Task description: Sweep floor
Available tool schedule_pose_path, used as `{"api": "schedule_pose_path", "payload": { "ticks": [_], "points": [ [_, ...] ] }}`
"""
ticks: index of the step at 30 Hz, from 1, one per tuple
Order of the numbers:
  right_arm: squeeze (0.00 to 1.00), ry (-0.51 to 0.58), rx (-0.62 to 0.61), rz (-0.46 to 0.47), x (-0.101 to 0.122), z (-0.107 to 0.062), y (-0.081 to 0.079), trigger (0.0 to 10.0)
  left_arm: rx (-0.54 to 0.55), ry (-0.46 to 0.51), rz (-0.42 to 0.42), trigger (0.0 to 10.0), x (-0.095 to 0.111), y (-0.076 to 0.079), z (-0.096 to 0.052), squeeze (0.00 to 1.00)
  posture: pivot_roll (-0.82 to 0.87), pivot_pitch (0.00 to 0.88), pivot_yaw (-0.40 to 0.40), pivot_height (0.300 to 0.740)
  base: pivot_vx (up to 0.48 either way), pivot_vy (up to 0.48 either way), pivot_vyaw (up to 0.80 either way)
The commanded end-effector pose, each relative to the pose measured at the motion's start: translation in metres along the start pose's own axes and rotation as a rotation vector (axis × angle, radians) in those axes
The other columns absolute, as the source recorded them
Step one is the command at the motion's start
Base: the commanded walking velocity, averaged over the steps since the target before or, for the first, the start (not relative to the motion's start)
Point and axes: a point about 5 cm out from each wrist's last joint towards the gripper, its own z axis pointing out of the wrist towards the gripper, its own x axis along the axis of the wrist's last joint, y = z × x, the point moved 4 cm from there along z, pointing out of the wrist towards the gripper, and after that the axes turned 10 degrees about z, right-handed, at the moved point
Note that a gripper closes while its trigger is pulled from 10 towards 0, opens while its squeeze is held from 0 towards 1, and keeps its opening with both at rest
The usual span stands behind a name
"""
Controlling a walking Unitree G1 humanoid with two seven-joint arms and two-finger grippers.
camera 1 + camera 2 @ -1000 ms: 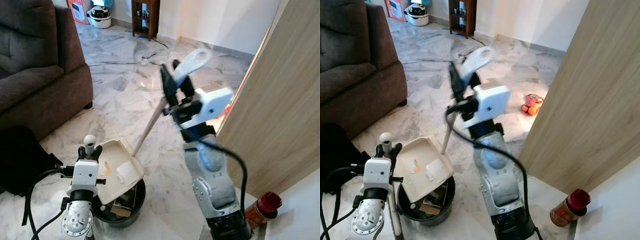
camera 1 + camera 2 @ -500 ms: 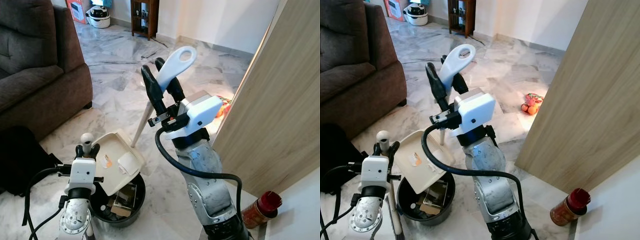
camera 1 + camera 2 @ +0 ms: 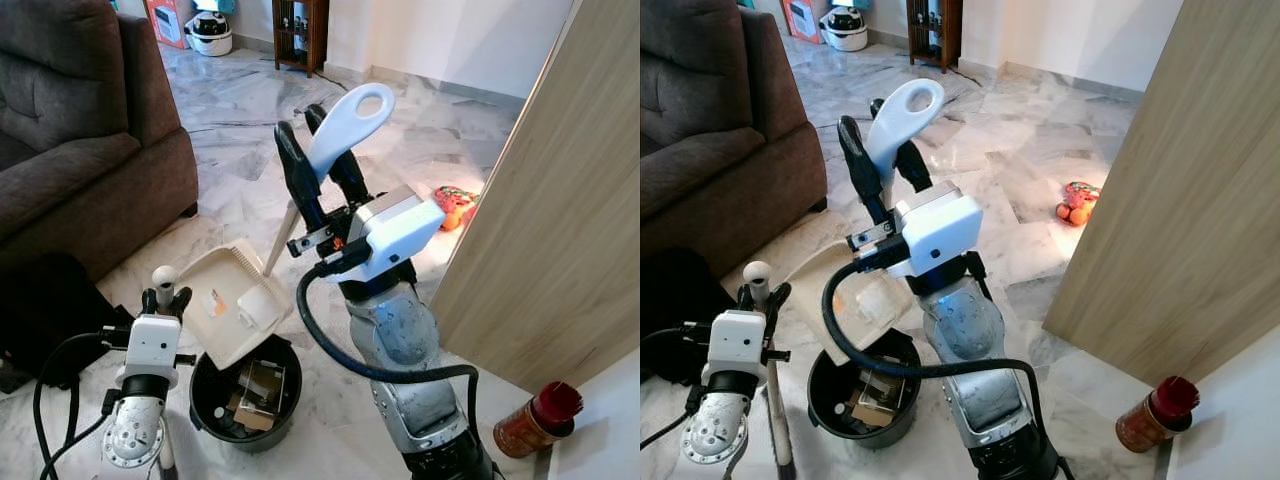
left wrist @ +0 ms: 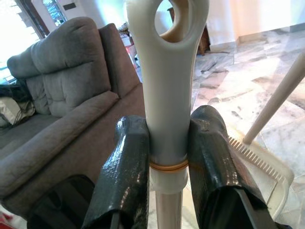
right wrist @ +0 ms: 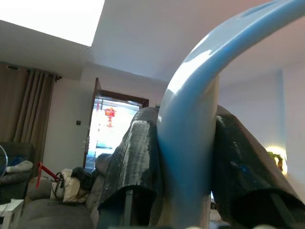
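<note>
Gripping the dustpan handle, the right end effector tilts the dustpan over the black bin at 7 o'clock. Left end effector clamps the broom handle.

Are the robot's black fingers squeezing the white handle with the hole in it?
Touching. In the left wrist view, the left gripper has both black fingers pressed flat against the white handle, with no gap on either side.

A home living room: brown sofa, marble floor, wooden shelf by the wall
</note>
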Motion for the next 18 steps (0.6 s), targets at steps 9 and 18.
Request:
{"api": "schedule_pose_path", "payload": {
  "ticks": [9, 18],
  "points": [
    [0.0, 0.157, 0.066, -0.034, 0.029, 0.01, -0.022, 10.0, 0.006, 0.048, 0.019, 10.0, 0.009, -0.007, 0.006, 0.0, 0.23, 0.042, 0.05, 0.74, 0.0, 0.0, 0.0],
    [0.0, 0.186, 0.12, -0.095, 0.033, 0.009, -0.032, 10.0, -0.001, 0.054, 0.018, 10.0, 0.009, -0.006, 0.008, 0.0, 0.23, 0.04, 0.049, 0.74, 0.0, 0.0, 0.0]
  ]
}}
